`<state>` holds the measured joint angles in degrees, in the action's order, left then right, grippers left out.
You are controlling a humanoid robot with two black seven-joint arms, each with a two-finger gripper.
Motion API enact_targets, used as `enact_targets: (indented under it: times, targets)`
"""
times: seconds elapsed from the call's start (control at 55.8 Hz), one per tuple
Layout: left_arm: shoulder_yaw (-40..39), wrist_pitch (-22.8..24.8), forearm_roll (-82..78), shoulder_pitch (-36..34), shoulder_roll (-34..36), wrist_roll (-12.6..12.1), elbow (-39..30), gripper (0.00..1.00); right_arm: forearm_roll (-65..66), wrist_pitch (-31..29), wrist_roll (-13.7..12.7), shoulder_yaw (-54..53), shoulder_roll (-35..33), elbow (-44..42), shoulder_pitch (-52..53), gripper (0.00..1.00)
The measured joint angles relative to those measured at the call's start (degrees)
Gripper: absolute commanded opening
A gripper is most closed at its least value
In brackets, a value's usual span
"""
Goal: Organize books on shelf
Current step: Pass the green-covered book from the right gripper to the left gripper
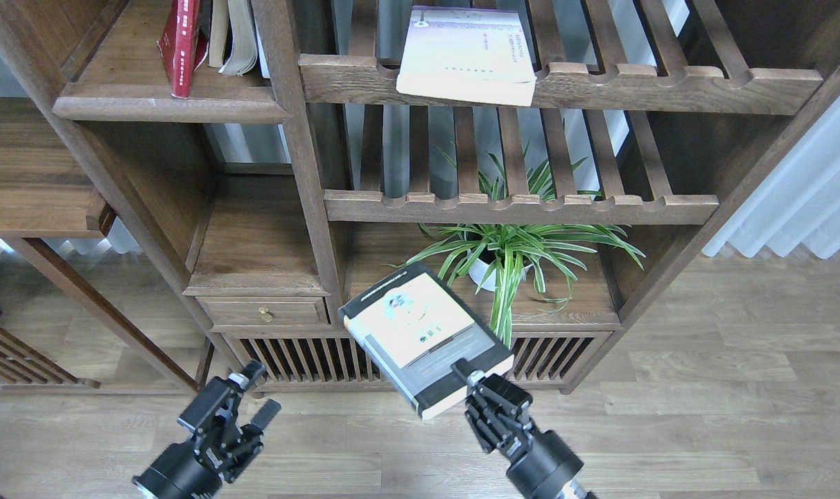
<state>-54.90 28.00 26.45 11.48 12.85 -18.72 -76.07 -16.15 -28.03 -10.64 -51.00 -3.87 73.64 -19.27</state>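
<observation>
While right gripper (470,380) pinches thick book (420,333) at lower centre and left gripper (257,402) hangs open, lift it upright toward shelf (163,107), upper left, beside red book (181,45).

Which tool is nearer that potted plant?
Right. The right tool, holding the thick book, sits just below the plant; the left tool is far off, lower left.

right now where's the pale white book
In the head view, the pale white book lies flat on the upper slatted rack, upper centre, overhanging its front rail, right of the dark red book.
</observation>
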Motion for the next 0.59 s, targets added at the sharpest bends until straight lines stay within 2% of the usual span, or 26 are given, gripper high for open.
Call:
enact_targets:
  times: [0.143,0.161,0.215,0.305,0.358,0.394,0.448,0.484,0.591]
  targets:
    - [2.59,0.00,-0.13,-0.04,-0.13,0.33,0.53,0.91,3.63,0.00,0.00,0.69,1.96,-0.50,-2.22,0.04]
    - [2.85,0.00,-0.16,-0.05,-0.13,0.33,0.58,0.84,3.87,0.00,0.00,0.85,2.13,-0.51,-2.40,0.05]
    - [4.37,0.00,-0.23,-0.09,0.03,0.35,0.82,0.80,4.89,0.00,0.02,1.96,2.70,-0.54,-3.29,0.04]
    - [5.69,0.00,-0.25,-0.46,0.15,0.23,1.68,0.62,5.39,0.01,0.03,2.80,2.70,-0.56,-3.71,0.04]
    - [6.41,0.00,-0.26,-0.70,0.19,0.08,2.53,0.49,5.72,0.02,0.02,3.15,2.62,-0.61,-4.05,0.04]
    - [6.93,0.00,-0.26,-0.80,0.22,0.03,3.13,0.33,5.97,0.03,0.02,3.31,2.56,-0.71,-4.19,0.05]
    - [7.54,0.00,-0.25,-0.88,0.27,0.01,3.74,0.20,6.37,0.03,-0.01,3.45,2.44,-0.84,-4.31,0.05]
    - [7.92,0.00,-0.25,-0.89,0.31,0.00,4.04,0.06,6.54,0.03,-0.03,3.53,2.34,-0.89,-4.38,0.05]
    - [8.38,0.00,0.08,-0.52,0.26,0.06,4.50,0.05,6.69,0.03,-0.04,3.58,2.11,-0.95,-4.84,0.05]
